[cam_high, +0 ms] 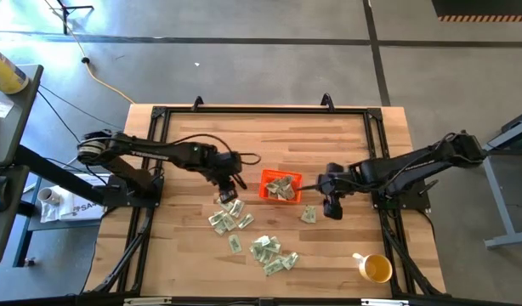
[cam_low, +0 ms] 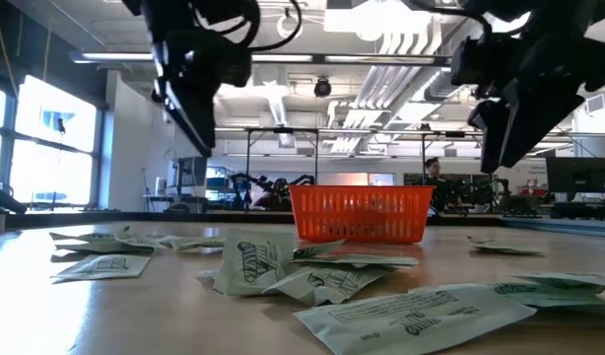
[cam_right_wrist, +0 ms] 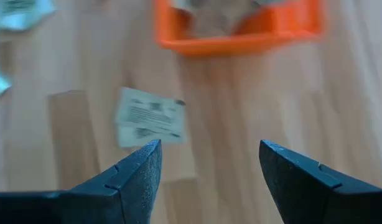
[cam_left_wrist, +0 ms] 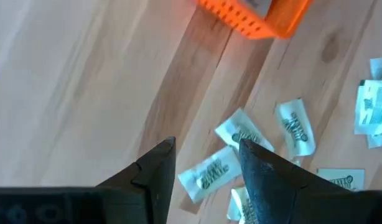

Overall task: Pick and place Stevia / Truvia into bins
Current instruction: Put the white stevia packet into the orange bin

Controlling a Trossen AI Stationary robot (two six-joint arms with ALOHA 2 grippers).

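- wooden table (cam_high: pixel 184 263) with black rails around it, concrete floor beyond. A yellow cup (cam_high: pixel 376 269) sits lower right of the overhead frame, well apart from everything else
- off the table's left edge there's a grey side bench (cam_high: pixel 10 153) with a yellow-and-white bottle (cam_high: pixel 6 70) lying at its upper left corner
- orange bin (cam_high: pixel 280 186) is about mid-table, a little right of centre, and already has some packets in it
- the loose Stevia packets (cam_high: pixel 228 218) are scattered below and left of the bin, with a second clump (cam_high: pixel 272 253) lower down toward the bottom centre
- one lone packet (cam_high: pixel 309 215) lies just right of the bin's lower corner, near the right gripper
- in the table-level view the packets lie in the foreground in front of the bin, nothing else blocks it
- left gripper (cam_high: pixel 229 189) comes in from the left, arm stretched across, hanging just left of the bin and above the upper edge of the scatter. In its wrist view the fingers (cam_left_wrist: pixel 155 174) are partly spread with nothing between them, packets on the wood below
- right gripper (cam_high: pixel 332 208) reaches in from the right, elbow bent, tip pointing down-frame, just right of the bin. Jaws wide apart and empty, the lone packet and the bin's edge show on the wood beyond them
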